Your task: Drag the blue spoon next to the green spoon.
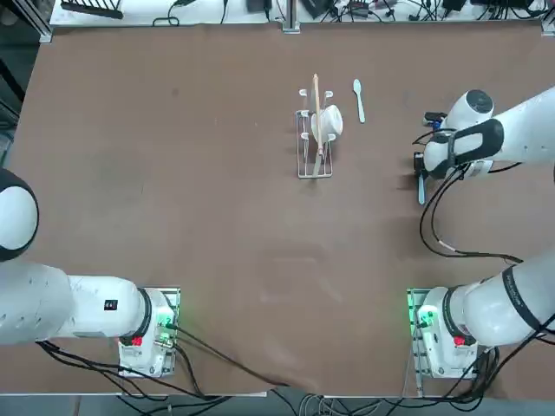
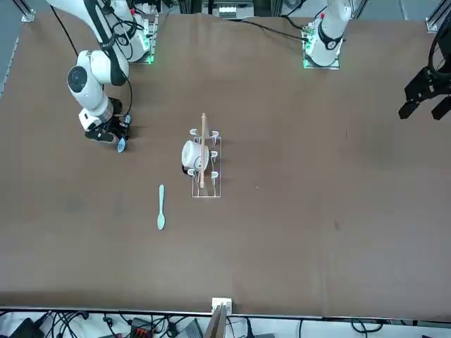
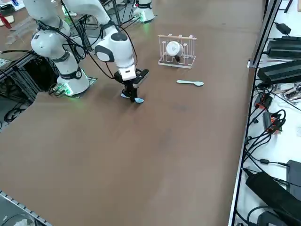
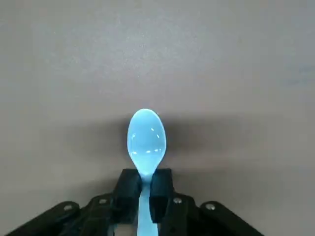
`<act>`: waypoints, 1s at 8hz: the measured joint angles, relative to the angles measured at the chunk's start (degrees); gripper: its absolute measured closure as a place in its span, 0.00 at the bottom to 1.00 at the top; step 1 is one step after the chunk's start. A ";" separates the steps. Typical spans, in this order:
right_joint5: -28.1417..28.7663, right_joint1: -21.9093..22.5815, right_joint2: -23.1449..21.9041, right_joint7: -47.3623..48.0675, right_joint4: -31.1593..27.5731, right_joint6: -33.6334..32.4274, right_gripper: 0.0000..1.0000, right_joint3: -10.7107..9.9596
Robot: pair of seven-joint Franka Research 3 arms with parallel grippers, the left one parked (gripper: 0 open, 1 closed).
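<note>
Now, step in hand: we have the blue spoon [image 4: 146,138] gripped and lying on the table [image 1: 173,173]; as we judge it, the drag itself is not yet done, since the two spoons are well apart.
Right gripper: our right gripper [image 4: 145,189] is down at the table top on the right side, its two fingers closed onto the thin handle just behind the bowl.
Blue spoon against gripper: the handle runs back between the fingers, and the oval bowl juts out clear in front of the fingertips, flat on the table.
Blue spoon in the scene: in the top view it [image 1: 421,186] lies under our wrist, right of the wire rack [image 1: 315,139] and nearer to us than the green spoon.
Green spoon: it [image 1: 358,99] lies alone on the far side, just right of the rack and not touching it.
Next move, as we judge it: we slide the blue spoon left and toward the far side while keeping it pressed low, then stop alongside the green spoon without bumping it or the rack.
</note>
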 joint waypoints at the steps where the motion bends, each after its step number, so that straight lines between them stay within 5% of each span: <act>1: 0.00 0.01 -0.03 -0.01 0.01 0.00 0.85 0.00; 5: -0.01 0.47 -0.81 -0.02 2.73 -1.06 0.85 0.21; 8: -0.07 0.64 -2.42 -0.02 9.64 -8.58 0.85 0.56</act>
